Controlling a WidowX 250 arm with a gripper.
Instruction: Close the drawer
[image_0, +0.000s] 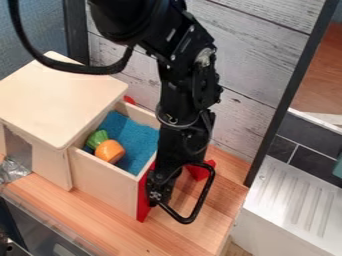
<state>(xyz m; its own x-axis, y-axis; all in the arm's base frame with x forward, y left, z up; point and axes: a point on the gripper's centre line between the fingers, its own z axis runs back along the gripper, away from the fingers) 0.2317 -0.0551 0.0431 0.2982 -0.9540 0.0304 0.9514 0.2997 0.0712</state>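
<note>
One drawer (107, 180), pale wood, pulled out from the right side of a box-shaped wooden cabinet (53, 100) and standing open. Red front panel (142, 200) at its outer end, partly hidden behind the arm. Both rest on a wood-grained table (177, 245).

Drawer contents: blue lining (137, 140) across the bottom; on it a toy vegetable (109, 151), orange body with a green end, lying close to the cabinet. Orange part toward the near side wall, green end toward the cabinet.

Black arm (190, 85) enters at the top edge, slants down over the far outer corner of the drawer. Gripper (160, 192) low, just beside the red front. Contact with the panel: cannot tell. State of the jaws, released or clenched: cannot tell from this angle. Black cable (73, 67) loops out to the upper left, passing in front of the cabinet's top.

Surroundings: red piece (202, 171) beyond the arm, weathered plank wall (247, 55) behind, white ribbed draining surface (294, 200) at right, crumpled clear material (12, 170) at the left edge.
</note>
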